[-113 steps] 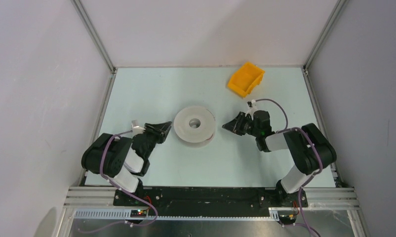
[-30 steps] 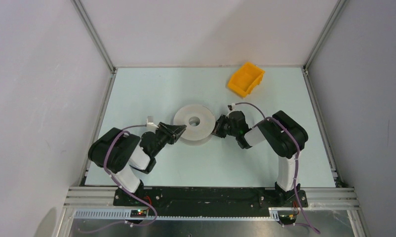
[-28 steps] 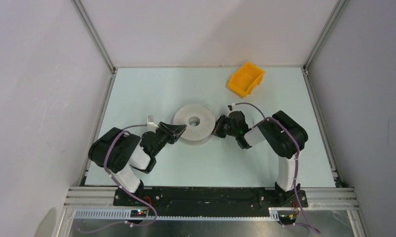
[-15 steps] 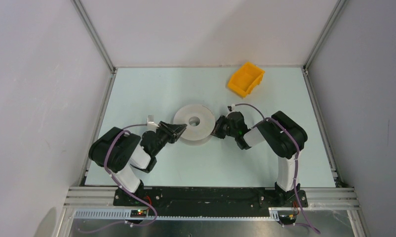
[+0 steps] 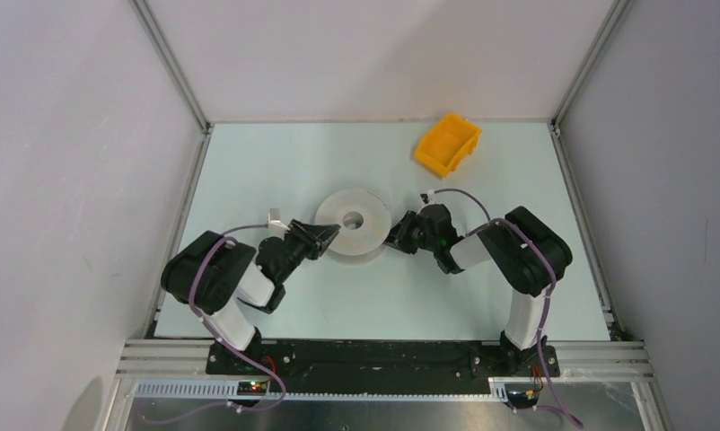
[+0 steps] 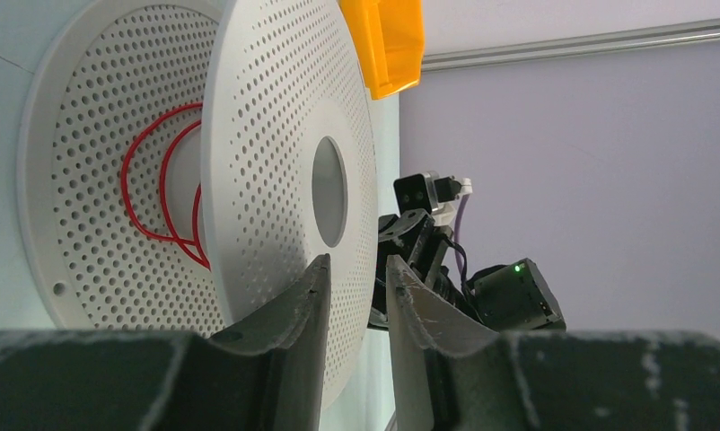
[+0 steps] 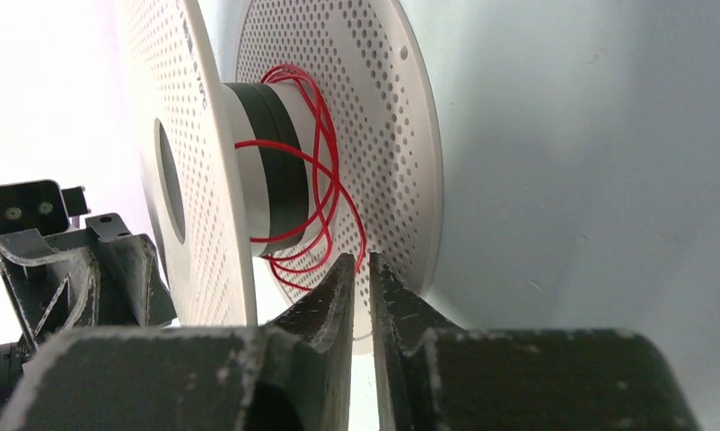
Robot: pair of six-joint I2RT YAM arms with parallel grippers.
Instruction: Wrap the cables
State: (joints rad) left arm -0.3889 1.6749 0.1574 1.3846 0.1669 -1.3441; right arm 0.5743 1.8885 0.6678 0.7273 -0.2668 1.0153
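Right gripper (image 7: 362,262) pinches the red cable (image 7: 325,166) at the spool (image 5: 354,224); left gripper (image 6: 356,266) slightly spread at its left rim.

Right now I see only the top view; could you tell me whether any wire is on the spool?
Observer: Yes, thin red wire loops loosely round the hub of the spool, between its flanges.
Operator: Thank you. Is the right gripper holding it?
Observer: The right gripper is almost shut, tips at the nearest loop; whether it pinches the wire I cannot tell.
Operator: And the left gripper?
Observer: The left gripper is slightly open, at the upper flange's rim.
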